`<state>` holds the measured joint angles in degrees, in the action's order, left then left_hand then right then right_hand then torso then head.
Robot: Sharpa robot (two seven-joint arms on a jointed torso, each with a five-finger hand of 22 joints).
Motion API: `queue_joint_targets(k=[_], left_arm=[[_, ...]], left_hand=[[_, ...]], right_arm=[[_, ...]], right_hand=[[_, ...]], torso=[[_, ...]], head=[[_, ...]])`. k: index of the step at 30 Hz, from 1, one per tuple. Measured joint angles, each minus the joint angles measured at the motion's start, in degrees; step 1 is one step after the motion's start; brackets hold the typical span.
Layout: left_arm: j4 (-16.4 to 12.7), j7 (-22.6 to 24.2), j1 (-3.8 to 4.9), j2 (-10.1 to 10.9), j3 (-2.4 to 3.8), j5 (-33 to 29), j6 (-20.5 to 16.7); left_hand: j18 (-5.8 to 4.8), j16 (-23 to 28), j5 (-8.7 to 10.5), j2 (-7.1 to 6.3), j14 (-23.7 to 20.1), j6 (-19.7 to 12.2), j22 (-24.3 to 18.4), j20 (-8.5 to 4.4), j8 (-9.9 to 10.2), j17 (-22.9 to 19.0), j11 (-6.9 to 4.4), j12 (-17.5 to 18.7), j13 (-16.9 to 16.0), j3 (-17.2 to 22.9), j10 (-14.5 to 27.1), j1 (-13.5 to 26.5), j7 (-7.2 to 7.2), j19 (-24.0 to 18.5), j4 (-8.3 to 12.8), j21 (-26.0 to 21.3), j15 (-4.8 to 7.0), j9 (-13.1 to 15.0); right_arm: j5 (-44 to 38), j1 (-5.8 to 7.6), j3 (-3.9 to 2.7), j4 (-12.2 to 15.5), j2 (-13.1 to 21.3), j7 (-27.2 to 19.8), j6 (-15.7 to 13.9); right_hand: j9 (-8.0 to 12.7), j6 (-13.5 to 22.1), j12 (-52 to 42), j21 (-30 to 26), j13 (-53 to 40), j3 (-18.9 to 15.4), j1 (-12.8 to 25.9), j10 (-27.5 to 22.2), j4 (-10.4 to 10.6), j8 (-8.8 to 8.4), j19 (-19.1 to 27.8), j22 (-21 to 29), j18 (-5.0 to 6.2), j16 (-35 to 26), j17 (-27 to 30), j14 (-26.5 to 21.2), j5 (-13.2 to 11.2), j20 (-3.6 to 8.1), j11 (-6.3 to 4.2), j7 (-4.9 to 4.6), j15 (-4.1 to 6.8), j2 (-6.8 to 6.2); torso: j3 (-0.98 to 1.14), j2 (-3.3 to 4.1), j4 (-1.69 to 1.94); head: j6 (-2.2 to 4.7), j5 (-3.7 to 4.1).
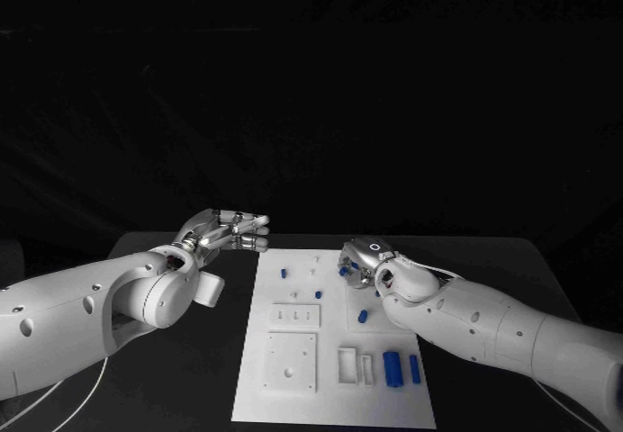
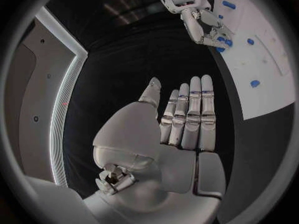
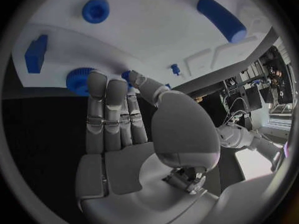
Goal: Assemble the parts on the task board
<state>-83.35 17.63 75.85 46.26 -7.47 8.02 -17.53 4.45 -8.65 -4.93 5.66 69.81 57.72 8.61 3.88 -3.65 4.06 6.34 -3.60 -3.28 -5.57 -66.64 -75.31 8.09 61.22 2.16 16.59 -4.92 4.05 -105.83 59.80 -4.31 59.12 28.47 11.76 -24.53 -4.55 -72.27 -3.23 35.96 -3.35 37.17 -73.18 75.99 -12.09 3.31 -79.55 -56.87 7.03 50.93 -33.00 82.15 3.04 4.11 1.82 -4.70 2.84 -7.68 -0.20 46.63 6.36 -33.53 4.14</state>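
Parts (image 1: 391,368) lie on the board (image 1: 331,396). Right hand (image 1: 358,263) apparently pinches a blue part (image 3: 79,80) at the far edge; seat it next. Left hand (image 1: 223,231) spread, empty.

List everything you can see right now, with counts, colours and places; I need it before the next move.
Table: one, black, under everything.
Task board: one, white, middle of the table.
Loose parts: several, blue, scattered over the board; exact count unclear.
Gear-like part: one, blue, at the board's edge by the right hand's fingertips; whether it is gripped is unclear.
Left hand: silver, holds nothing, beside the board's far left corner.
Right hand: silver, over the board's right side.
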Motion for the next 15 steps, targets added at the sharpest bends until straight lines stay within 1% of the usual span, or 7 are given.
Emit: queue_joint_targets(k=[7, 8, 12, 15], left_arm=[[0.2, 0.0, 0.06, 0.0, 0.0, 0.0, 0.0], [0.2, 0.0, 0.08, 0.0, 0.0, 0.0, 0.0], [0.4, 0.0, 0.16, -0.1, 0.0, 0.0, 0.0], [0.4, 0.0, 0.17, -0.2, 0.0, 0.0, 0.0]], left_hand=[[0.0, 0.0, 0.0, 0.0, 0.0, 0.0, 0.0, 0.0, 0.0, 0.0, 0.0, 0.0, 0.0, 0.0, 0.0, 0.0, 0.0, 0.0, 0.0, 0.0, 0.0, 0.0], [-0.01, 0.0, 0.0, 0.0, 0.0, 0.0, 0.0, 0.0, 0.0, 0.0, 0.0, 0.0, 0.0, 0.0, 0.0, 0.0, 0.0, 0.0, 0.0, 0.0, 0.0, 0.0], [-0.01, 0.0, 0.0, 0.0, 0.0, 0.0, 0.0, 0.0, 0.0, 0.0, 0.0, 0.0, 0.0, 0.0, 0.0, 0.0, 0.0, 0.0, 0.0, 0.0, 0.0, 0.0], [-0.01, 0.0, 0.0, 0.0, 0.0, 0.0, 0.0, 0.0, 0.0, 0.0, 0.0, 0.0, 0.0, 0.0, 0.0, 0.0, 0.0, 0.0, 0.0, 0.0, 0.0, 0.0]], right_arm=[[0.0, 0.0, -0.01, 1.0, 0.1, 1.3, -2.5], [0.0, 0.0, -0.02, 1.2, 0.1, 1.5, -2.9], [-0.2, 0.13, -0.09, 1.8, -0.1, 2.5, -4.1], [-0.4, 0.25, -0.12, 1.8, -0.6, 3.2, -5.0]], right_hand=[[0.0, -0.2, 0.0, 0.0, 0.0, 0.4, -0.2, 0.0, -0.1, 0.17, -0.2, -1.9, -0.13, 0.0, 0.0, 0.2, -0.2, 0.19, -0.01, 0.21, 0.2, 0.06], [0.0, -0.2, 0.0, -0.2, 0.0, 0.6, -0.2, 0.0, 0.1, 0.17, -0.3, -2.2, -0.39, 0.0, 0.0, 0.2, -0.2, 0.31, -0.01, 0.21, 0.2, 0.06], [0.0, -0.2, 0.0, -0.4, -0.1, 0.9, -0.4, 0.0, 0.4, 0.17, -0.4, -3.4, -0.45, 0.0, 0.0, 0.2, -0.4, 0.39, -0.01, 0.22, 0.2, -0.09], [0.0, -0.4, 0.0, -1.1, -0.1, 1.2, -0.4, 0.0, 0.4, 0.17, -0.6, -4.6, -0.61, 0.0, 0.0, 0.2, -0.4, 0.61, 0.0, 0.06, 0.2, -0.1]], torso=[[-0.03, 0.06, -0.02], [-0.04, 0.07, -0.03], [-0.06, 0.11, -0.01], [-0.07, 0.15, 0.06]], head=[[0.25, -0.09], [0.31, -0.09], [0.52, -0.35], [0.66, -0.41]])
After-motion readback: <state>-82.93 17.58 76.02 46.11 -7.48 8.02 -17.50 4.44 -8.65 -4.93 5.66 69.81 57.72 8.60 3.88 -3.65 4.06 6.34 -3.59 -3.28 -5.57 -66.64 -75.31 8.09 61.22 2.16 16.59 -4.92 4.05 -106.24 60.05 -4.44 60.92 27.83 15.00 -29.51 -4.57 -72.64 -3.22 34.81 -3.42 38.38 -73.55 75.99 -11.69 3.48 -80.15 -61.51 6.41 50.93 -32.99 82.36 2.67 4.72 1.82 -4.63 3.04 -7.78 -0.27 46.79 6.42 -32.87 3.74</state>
